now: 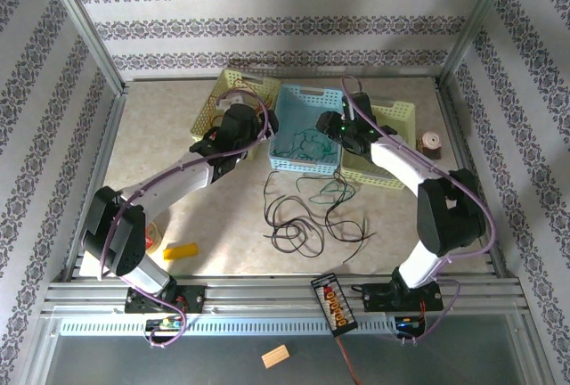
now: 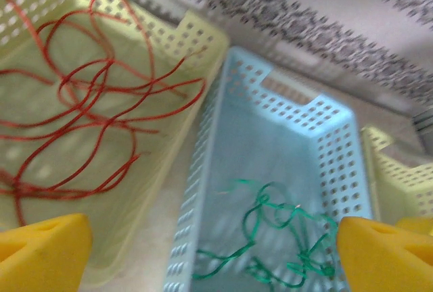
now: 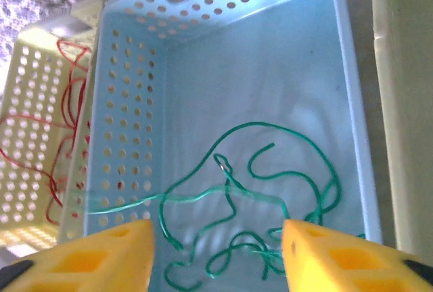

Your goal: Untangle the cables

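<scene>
At the near edge of the table, the two arm bases are bolted to a metal rail. A small black-and-orange device lies on the rail between them. Just beyond the left base, a yellow block sits on the tabletop.

In the middle of the table, the black cables lie in loose, overlapping loops. A few green strands lie at their far side.

Beyond these, both arms reach toward three perforated baskets set side by side. The left gripper hangs above the seam between the left yellow basket and the blue basket. Its yellow fingers are spread wide, with nothing between them. The right gripper hovers over the blue basket with its fingers apart and nothing pinched.

The red cables curl inside the left yellow basket. The green cables lie tangled on the blue basket's floor. A third, yellow-green basket stands to the right, with a small spool beside it. Patterned wallpaper lines the wall behind.
</scene>
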You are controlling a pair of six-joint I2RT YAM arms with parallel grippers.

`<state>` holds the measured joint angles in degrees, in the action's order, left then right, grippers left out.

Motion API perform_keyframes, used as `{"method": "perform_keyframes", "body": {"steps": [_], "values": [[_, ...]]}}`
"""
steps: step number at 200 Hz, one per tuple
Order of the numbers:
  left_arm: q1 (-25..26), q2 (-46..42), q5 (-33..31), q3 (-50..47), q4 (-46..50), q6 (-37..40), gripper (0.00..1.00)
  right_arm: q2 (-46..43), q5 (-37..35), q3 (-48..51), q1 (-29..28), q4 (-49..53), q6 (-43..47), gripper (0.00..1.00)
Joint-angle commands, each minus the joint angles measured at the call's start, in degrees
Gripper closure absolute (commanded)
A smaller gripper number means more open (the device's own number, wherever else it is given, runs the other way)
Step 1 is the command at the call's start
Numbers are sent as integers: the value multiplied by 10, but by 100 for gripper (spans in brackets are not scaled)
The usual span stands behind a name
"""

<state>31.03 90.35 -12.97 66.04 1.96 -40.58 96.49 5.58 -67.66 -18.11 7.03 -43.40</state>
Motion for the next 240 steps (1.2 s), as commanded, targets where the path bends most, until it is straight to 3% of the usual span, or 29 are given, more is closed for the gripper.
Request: {"method": "perform_keyframes", "body": {"steps": [1,63,99,117,132,152,184,240], "values": [[3,-14,-27,-15,28,3,7,4,-4,-21,2,-4,-16,38],[15,39,46,32,28,72,8,-139,-58,100,-35,35,38,40],[37,62,47,40,26,67,8,-216,-117,183,-80,119,75,41],[38,63,45,40,26,63,8,-249,-112,192,-78,123,121,40],[38,60,38,39,27,69,8,-239,-127,168,-83,171,167,39],[38,55,30,40,32,72,8,-202,-94,150,-85,229,207,38],[38,52,25,35,34,69,8,-159,-26,163,-104,236,236,38],[38,57,31,44,40,65,8,-76,-66,124,-136,237,266,38]]}}
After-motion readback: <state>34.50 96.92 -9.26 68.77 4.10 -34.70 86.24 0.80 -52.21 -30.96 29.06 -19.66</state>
